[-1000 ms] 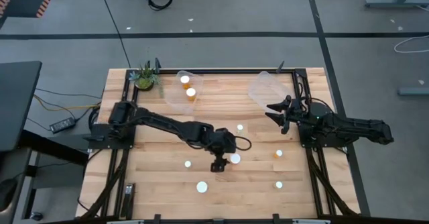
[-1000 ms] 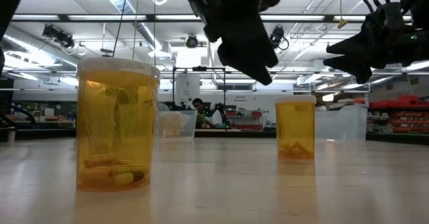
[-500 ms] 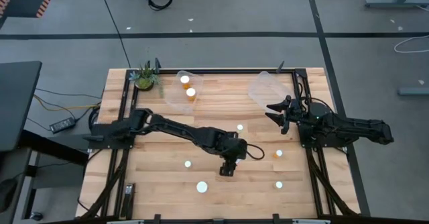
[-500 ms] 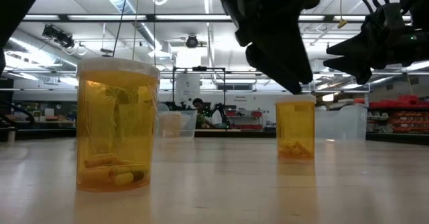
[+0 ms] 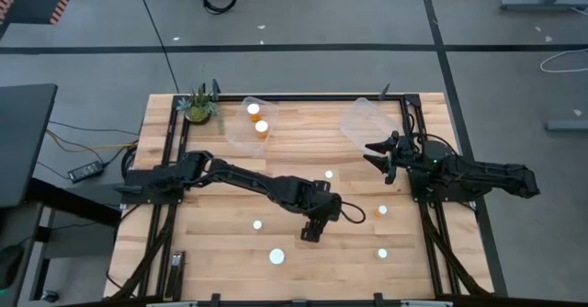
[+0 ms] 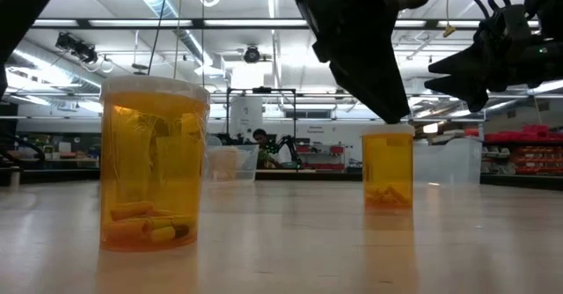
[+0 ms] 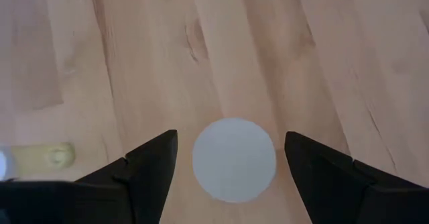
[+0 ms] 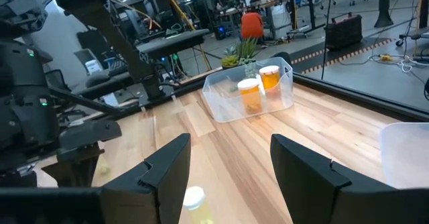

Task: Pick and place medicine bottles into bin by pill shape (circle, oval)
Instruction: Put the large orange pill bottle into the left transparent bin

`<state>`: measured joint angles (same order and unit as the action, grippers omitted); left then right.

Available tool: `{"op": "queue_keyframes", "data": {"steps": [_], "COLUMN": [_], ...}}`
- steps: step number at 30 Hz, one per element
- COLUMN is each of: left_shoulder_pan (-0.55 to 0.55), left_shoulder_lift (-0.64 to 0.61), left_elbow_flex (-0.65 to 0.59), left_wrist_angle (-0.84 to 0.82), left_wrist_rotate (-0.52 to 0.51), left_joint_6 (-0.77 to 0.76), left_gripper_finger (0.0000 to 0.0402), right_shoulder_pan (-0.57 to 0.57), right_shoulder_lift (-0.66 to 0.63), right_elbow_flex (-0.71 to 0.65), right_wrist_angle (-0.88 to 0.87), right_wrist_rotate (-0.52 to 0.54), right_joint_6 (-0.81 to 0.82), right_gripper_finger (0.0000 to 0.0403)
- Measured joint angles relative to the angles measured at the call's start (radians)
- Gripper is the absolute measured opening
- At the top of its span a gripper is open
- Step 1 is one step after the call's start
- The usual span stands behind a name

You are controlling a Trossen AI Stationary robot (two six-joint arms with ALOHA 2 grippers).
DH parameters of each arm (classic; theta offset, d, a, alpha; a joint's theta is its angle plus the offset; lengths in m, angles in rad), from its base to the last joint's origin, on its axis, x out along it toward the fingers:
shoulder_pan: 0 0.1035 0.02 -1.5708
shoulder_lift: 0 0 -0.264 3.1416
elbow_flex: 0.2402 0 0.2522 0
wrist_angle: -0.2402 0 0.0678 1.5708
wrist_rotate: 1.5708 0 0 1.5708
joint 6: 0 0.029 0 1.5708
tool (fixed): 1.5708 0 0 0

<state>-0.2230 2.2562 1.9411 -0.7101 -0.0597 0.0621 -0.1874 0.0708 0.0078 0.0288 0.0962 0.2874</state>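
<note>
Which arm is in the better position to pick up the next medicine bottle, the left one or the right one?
Probably the left. The left gripper is open directly above a medicine bottle's white cap, one finger on each side. The right gripper waits open by the table's right edge with no bottle between its fingers.

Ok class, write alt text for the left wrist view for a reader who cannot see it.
The left gripper hangs open above a medicine bottle's round white cap, one dark finger on each side without touching it. Beneath is the pale wooden table.
</note>
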Motion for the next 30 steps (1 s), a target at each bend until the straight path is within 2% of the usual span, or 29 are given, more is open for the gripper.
{"op": "queue_keyframes", "data": {"steps": [22, 30], "left_shoulder_pan": [-0.01, -0.008], "left_shoulder_lift": [0.055, 0.055], "left_elbow_flex": [0.0, 0.0], "left_wrist_angle": [-0.013, -0.011], "left_wrist_rotate": [0.0, 0.0], "left_joint_6": [0.028, 0.013], "left_gripper_finger": [0.0284, 0.023], "right_shoulder_pan": [0.0, 0.0], "right_shoulder_lift": [0.0, 0.0], "right_elbow_flex": [0.0, 0.0], "right_wrist_angle": [-0.003, -0.003], "right_wrist_rotate": [0.0, 0.0], "right_joint_6": [0.0, 0.0], "right_gripper_finger": [0.0214, 0.0214]}}
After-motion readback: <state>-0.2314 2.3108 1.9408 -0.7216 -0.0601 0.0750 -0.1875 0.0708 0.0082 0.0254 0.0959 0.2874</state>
